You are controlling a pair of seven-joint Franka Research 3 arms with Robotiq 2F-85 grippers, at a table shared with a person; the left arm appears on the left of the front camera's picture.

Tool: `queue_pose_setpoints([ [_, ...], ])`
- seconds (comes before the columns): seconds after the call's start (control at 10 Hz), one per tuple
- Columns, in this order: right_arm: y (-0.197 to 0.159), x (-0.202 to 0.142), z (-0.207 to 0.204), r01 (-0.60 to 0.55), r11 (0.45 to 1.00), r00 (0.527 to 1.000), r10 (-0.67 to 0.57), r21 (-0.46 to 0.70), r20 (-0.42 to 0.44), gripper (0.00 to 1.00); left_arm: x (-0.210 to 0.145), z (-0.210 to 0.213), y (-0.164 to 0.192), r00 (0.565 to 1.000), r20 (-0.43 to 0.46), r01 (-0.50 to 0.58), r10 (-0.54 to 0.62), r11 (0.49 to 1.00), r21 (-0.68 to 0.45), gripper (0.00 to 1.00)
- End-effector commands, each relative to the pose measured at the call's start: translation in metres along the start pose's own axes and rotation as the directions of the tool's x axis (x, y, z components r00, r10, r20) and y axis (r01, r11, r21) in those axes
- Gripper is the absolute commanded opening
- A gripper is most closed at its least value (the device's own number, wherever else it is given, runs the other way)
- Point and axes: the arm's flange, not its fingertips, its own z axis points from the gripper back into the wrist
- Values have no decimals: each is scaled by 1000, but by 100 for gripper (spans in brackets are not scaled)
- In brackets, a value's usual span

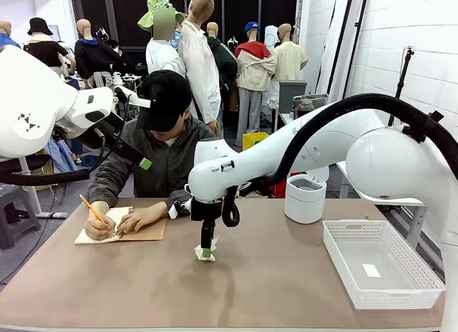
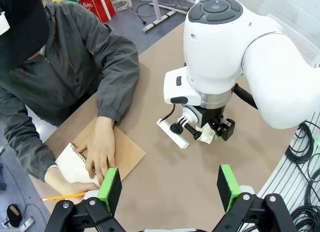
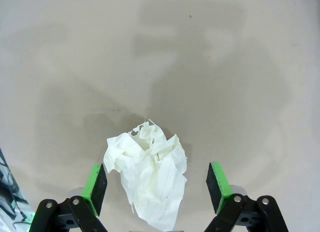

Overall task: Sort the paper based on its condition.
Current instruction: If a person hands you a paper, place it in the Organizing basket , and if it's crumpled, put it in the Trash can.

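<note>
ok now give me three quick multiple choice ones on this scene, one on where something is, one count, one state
1. The crumpled paper lies: A on the floor; B on the table between the fingers of the right claw; C on a chair.
2. Things lying in the white basket: A none; B one; C three.
3. The right claw is: A open; B shut on the paper; C shut on nothing.

Answers: B, the right wrist view shows it on the tabletop between the green pads; B, a single small white slip lies in it; A, the pads stand wide on either side of the paper.
</note>
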Motion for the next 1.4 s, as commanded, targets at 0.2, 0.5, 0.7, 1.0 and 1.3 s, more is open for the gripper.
queue_pose_setpoints([
  [0.2, -7, 6, 6, -25, 1000, 999, 26, 15, -20, 100, 1, 1, 2, 1000, -3, -3, 3, 1000, -5, 100],
  [0.5, -8, 7, 7, -25, 999, 1000, 25, 28, -13, 68, 1, 1, 2, 1000, -3, -3, 3, 1000, -5, 100],
  [0.7, -9, 8, 5, -26, 999, 1000, 27, 37, -15, 66, 1, 1, 2, 1000, -3, -3, 3, 1000, -5, 100],
  [1.0, -11, 8, 5, -31, 998, 999, 32, 60, -12, 66, 1, 1, 2, 1000, -3, -3, 3, 1000, -5, 100],
  [1.3, -16, 9, 1, -44, 992, 999, 44, 119, 6, 37, 1, 1, 2, 1000, -3, -3, 3, 1000, -5, 100],
])
